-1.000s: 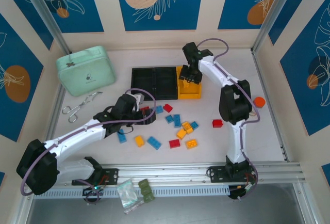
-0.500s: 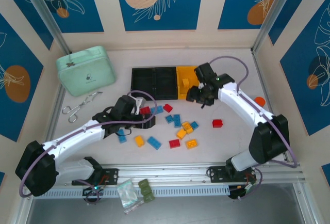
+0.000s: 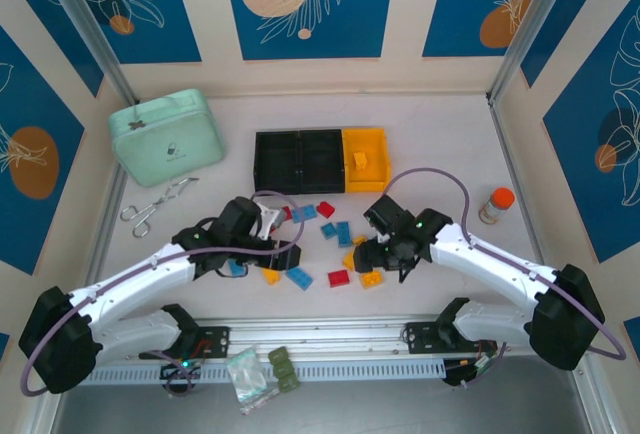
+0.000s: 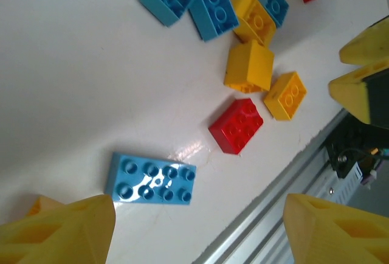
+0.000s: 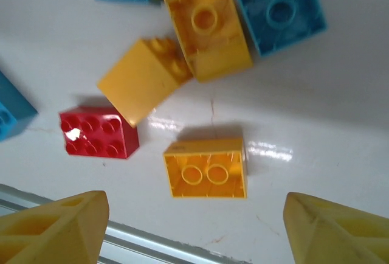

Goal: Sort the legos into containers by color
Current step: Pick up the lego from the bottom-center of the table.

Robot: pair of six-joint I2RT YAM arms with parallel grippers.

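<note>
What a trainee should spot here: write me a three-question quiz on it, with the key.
1. True or false: the yellow-orange bin already has a yellow brick in it.
2. Multiple choice: what colour is the upturned brick lying on the table under the right gripper? A red, B blue, C yellow.
3. Short answer: what is the left gripper holding?

Key
1. True.
2. C.
3. Nothing. Its fingers stand apart above the table, with no brick between them.
</note>
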